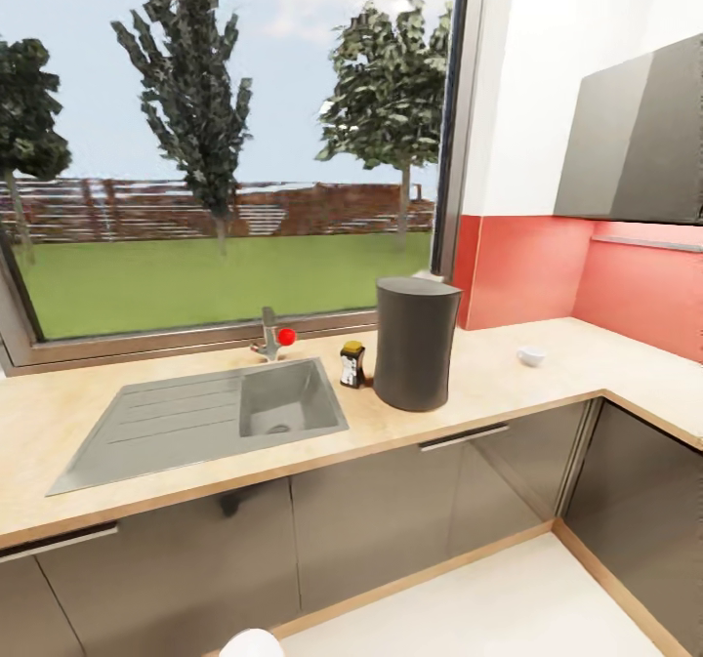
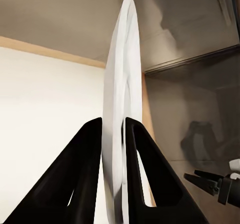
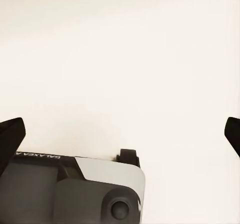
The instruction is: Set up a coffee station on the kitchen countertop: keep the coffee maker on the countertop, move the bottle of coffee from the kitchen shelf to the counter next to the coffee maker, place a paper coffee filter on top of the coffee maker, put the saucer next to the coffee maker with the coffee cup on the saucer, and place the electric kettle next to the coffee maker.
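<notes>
On the countertop (image 1: 508,384) I count one coffee maker (image 1: 416,343), with one bottle of coffee (image 1: 352,364) just beside it on the sink (image 1: 195,418) side, and one coffee cup (image 1: 531,355) standing well apart from the machine toward the corner. The left gripper (image 2: 113,129) has its two dark fingers (image 2: 90,149) pinched onto the rim of the single white saucer (image 2: 122,74), which it holds edge-on in front of the grey cabinets (image 2: 190,114). The right gripper (image 3: 120,129) has its jaws spread wide with nothing between them, over a pale floor (image 3: 120,59).
</notes>
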